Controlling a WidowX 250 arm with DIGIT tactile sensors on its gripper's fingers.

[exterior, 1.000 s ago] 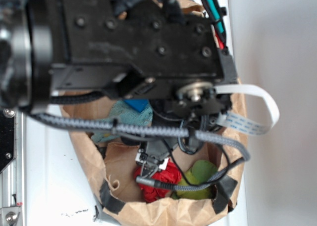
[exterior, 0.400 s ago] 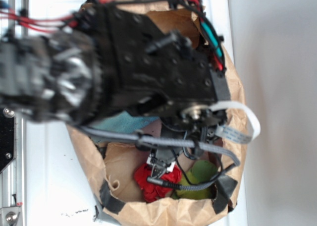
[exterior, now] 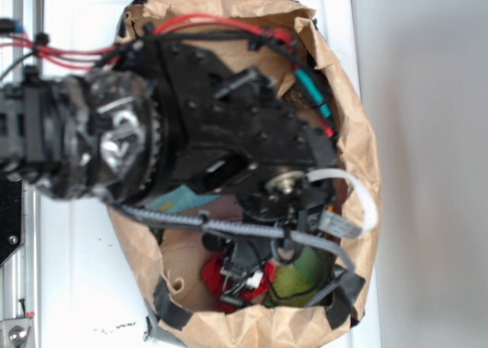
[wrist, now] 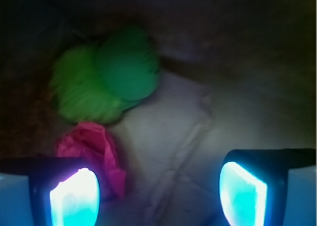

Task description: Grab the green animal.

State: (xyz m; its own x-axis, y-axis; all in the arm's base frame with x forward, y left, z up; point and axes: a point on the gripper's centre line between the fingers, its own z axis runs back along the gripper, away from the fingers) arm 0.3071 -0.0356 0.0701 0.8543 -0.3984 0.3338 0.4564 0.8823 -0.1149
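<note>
Brown paper bag (exterior: 358,146), open mouth up, on a white surface (exterior: 76,287). Rim crumpled; black tape patches (exterior: 169,302) on its lower edge. Inside: red ruffled plush (exterior: 215,270) near the bottom, partly hidden by cabling; shows pink-magenta in the wrist view (wrist: 91,146). Pale teal cloth (exterior: 179,201) higher up, mostly covered. Bag floor in the wrist view is pale, creased paper (wrist: 173,146). Metal rail (exterior: 19,272) along the left edge.
</note>
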